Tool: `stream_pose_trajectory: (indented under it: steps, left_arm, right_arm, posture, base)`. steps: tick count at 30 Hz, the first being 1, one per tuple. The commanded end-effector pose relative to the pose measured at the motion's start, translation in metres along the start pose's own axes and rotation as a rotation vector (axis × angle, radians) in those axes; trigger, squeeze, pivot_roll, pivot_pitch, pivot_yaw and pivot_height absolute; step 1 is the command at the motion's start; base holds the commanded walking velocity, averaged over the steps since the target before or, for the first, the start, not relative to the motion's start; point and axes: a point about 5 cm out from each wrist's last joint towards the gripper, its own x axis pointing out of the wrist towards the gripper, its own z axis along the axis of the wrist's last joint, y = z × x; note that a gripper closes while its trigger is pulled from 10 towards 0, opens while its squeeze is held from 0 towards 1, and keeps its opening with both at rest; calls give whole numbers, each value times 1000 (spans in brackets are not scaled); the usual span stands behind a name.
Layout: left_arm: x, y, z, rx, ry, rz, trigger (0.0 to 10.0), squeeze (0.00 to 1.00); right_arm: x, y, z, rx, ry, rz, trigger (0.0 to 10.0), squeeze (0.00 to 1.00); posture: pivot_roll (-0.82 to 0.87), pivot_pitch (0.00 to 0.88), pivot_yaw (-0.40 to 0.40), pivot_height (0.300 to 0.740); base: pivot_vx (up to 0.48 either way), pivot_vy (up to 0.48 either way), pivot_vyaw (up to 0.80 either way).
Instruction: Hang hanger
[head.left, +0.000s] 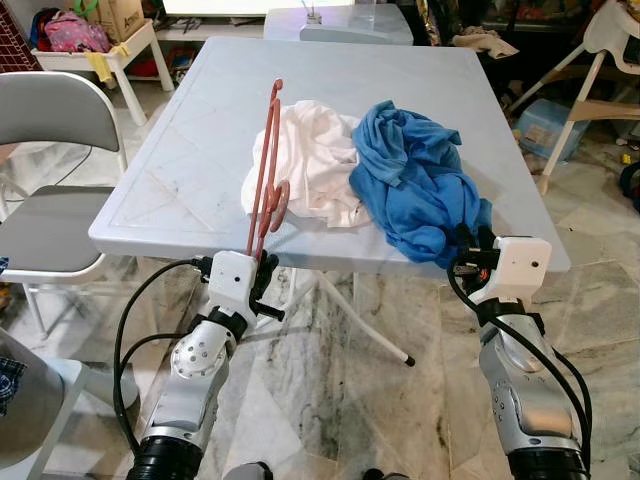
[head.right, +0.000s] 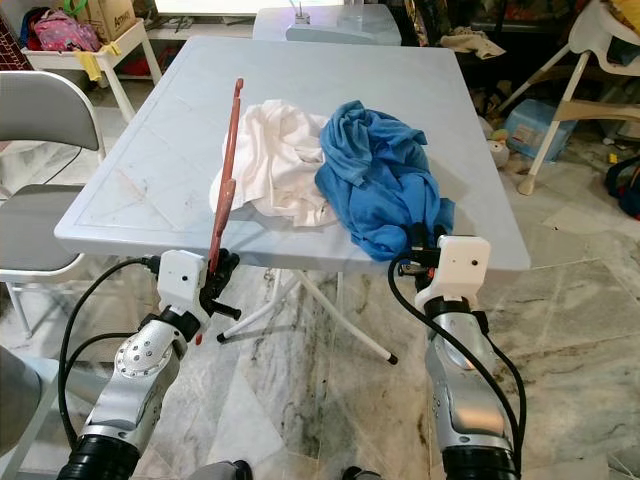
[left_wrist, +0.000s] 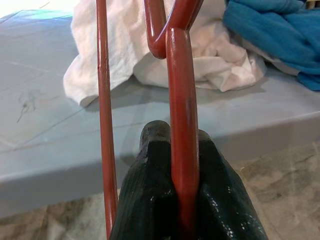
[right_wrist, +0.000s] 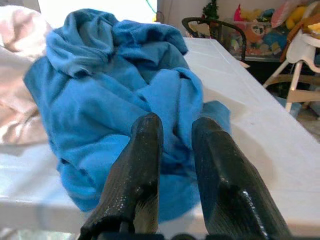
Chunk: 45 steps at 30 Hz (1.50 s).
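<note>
A red hanger (head.left: 265, 160) slants up and forward over the front left edge of the grey table (head.left: 190, 150), its top leaning over the tabletop. My left gripper (head.left: 262, 275) is just below that edge, shut on the hanger's lower bar (left_wrist: 182, 125). On the table lie a crumpled white garment (head.left: 310, 160) and a blue garment (head.left: 410, 175) side by side. My right gripper (head.left: 470, 245) hovers at the front right edge, pointing at the blue garment (right_wrist: 100, 95). Its fingers (right_wrist: 147, 135) stand a narrow gap apart, open, with nothing between them.
A grey folding chair (head.left: 50, 200) stands to the left of the table. Behind the table are a small white table (head.left: 130, 45) with a bag, and another grey table (head.left: 340, 20). A white high chair (head.left: 600, 90) and a plastic box (head.left: 545, 125) are at the right.
</note>
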Motion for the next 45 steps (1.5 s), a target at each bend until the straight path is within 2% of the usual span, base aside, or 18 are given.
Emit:
stream_pose_trajectory:
  steps: [1,7,14,20,22,23,25,27,31,36,42,45]
  left_arm:
    - [3,1,5,18,-7,-18,10000,0]
    - [5,0,5,25,4,-37,10000,0]
    - [6,1,6,41,15,-62,10000,0]
    - [9,3,8,47,12,-68,10000,0]
    - [9,3,8,43,12,-63,10000,0]
    - [9,3,7,19,17,-54,10000,0]
    - [9,3,7,12,19,-52,10000,0]
    - [8,2,5,9,20,-43,10000,0]
    - [8,2,4,-1,25,-35,10000,0]
    - [9,0,1,-4,33,-41,10000,0]
    - [13,-3,-2,-13,44,-48,10000,0]
    - [15,2,-5,-22,63,-9,10000,0]
  right_arm:
    - [-1,-4,4,-5,-6,-6,10000,0]
    - [-3,-10,0,-3,48,9,10000,0]
    - [-2,-13,3,-21,54,12,10000,0]
    - [-1,-5,-1,-53,68,-3,10000,0]
    - [-3,-1,-4,-41,66,-6,10000,0]
    - [-5,3,-4,18,58,-23,10000,0]
    - [-6,4,-4,36,57,-29,10000,0]
    - [-8,5,-4,-19,41,-72,10000,0]
    - [-12,3,-9,-57,58,-110,10000,0]
    - [-19,2,-20,11,128,-86,10000,0]
    - [-16,4,-22,14,125,-68,10000,0]
    - [-14,5,-20,45,112,-68,10000,0]
  posture:
    - [30,111,29,740]
    - [23,101,45,740]
    - [18,86,62,740]
    - [27,79,63,740]
    - [30,78,59,740]
    - [32,78,55,740]
    - [32,78,55,740]
    - [32,79,47,740]
    - [28,86,41,740]
    - [14,89,37,740]
    - [10,88,34,740]
    - [10,91,32,740]
  base:
    - [0,0,0]
    - [0,0,0]
    - [-107,0,0]
    - [-277,0,0]
    - [-285,0,0]
    - [-281,0,0]
    - [-281,0,0]
    - [-281,0,0]
    - [-282,0,0]
    - [-283,0,0]
    - [-236,0,0]
    - [0,0,0]
